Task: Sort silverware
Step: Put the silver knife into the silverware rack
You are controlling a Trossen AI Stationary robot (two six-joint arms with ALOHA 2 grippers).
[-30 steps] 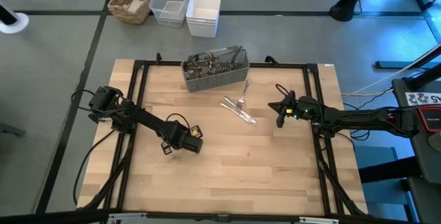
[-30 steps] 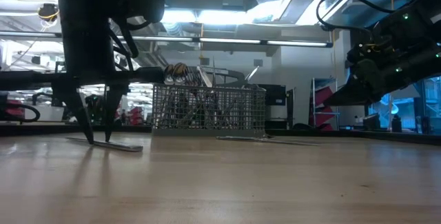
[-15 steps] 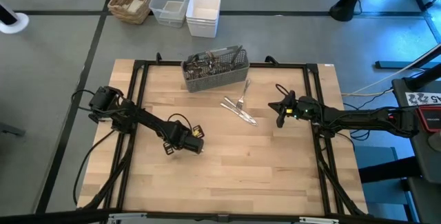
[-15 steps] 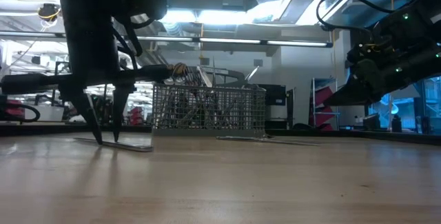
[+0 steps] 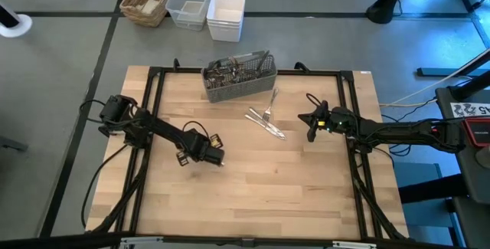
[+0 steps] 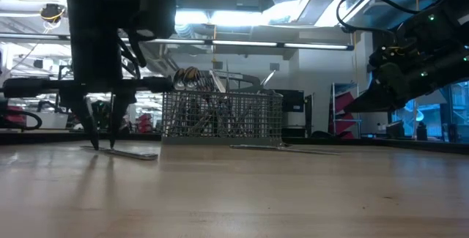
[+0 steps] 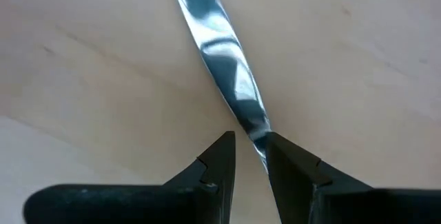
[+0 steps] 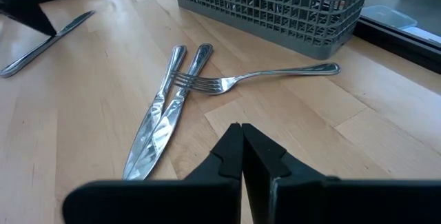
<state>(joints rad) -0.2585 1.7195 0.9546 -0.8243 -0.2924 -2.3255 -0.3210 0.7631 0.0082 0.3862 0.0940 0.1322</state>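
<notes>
We are working at the left side of the table (image 5: pixel 253 180), where our left gripper (image 7: pixel 248 156) is pointing down at the wood with its two fingers (image 7: pixel 215 165) parted by a narrow gap. A table knife (image 7: pixel 222 65) is lying flat there, one end sitting right in that gap; whether the fingers are actually pinching it, we cannot tell. In the low view the knife (image 6: pixel 130 152) is resting on the surface under the left gripper (image 6: pixel 102 141). Our right gripper (image 8: pixel 241 156) is waiting closed and empty over the right side. Just ahead of it two knives (image 8: pixel 162 114) are lying side by side with a fork (image 8: pixel 258 77) across their handles. The rest of the silverware (image 5: pixel 230 67) is standing in the grey mesh caddy (image 5: pixel 239 80) at the far edge
</notes>
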